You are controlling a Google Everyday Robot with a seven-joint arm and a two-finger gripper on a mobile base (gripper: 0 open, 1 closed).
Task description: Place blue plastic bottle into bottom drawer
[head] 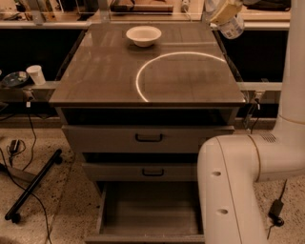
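Note:
My gripper (223, 10) is at the top right, above the back right corner of the cabinet top (105, 71). It is shut on the blue plastic bottle (232, 27), a clear bottle with a pale label, held tilted in the air. The bottle's upper part is hidden by the fingers and the frame edge. The bottom drawer (147, 209) is pulled open at the bottom of the cabinet, and its plain box interior holds nothing. My white arm (238, 181) runs down the right side, covering the drawer's right edge.
A shallow cream bowl (143, 35) sits at the back of the cabinet top. The two upper drawers with dark handles (148, 138) stand slightly ajar. A white cup (35, 74) stands on a shelf at left. A black stand leg (33, 183) and cables lie on the floor at left.

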